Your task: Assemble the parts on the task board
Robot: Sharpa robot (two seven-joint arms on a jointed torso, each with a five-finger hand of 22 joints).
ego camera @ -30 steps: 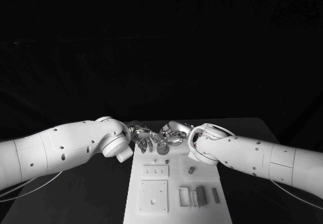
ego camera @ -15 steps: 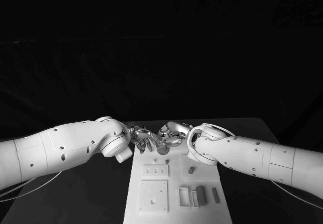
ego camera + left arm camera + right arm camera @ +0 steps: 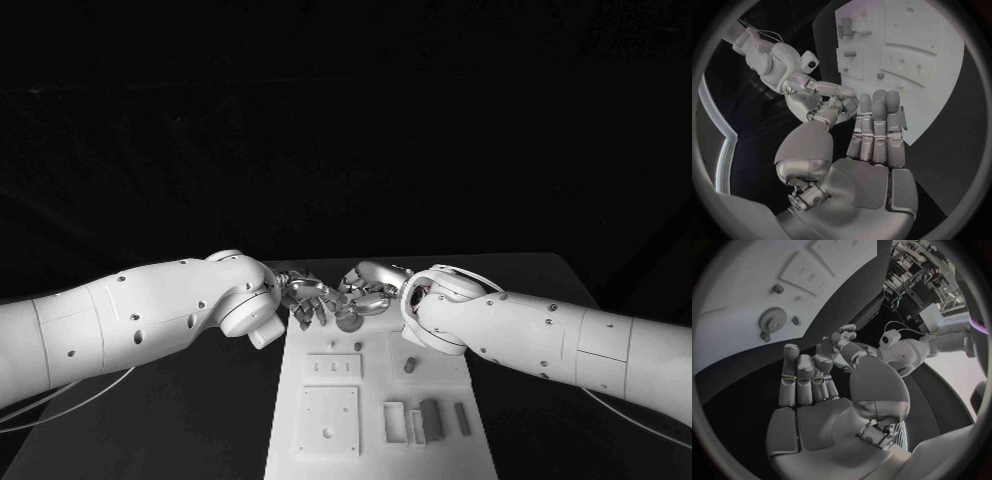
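The white task board [image 3: 378, 400] lies lengthwise between my arms. Both hands hover over its far end with fingertips nearly meeting: left hand [image 3: 307, 296], right hand [image 3: 374, 284]. In the left wrist view the left hand [image 3: 874, 131] has its fingers straight and together, with nothing in the palm. The right hand [image 3: 807, 380] is likewise flat and empty. A grey gear [image 3: 773, 318] lies on the board just below the hands, also seen as the gear [image 3: 348, 318]. A small peg [image 3: 410, 365] stands mid-board.
Near the board's front end lie a dark block [image 3: 430, 418] and a thin bar [image 3: 462, 418], beside raised white plates [image 3: 329, 420]. The black table [image 3: 548, 290] extends on both sides. My forearms flank the board closely.
Both hands have shifted only slightly over the board's far end. Nothing was taken hold of or let go.
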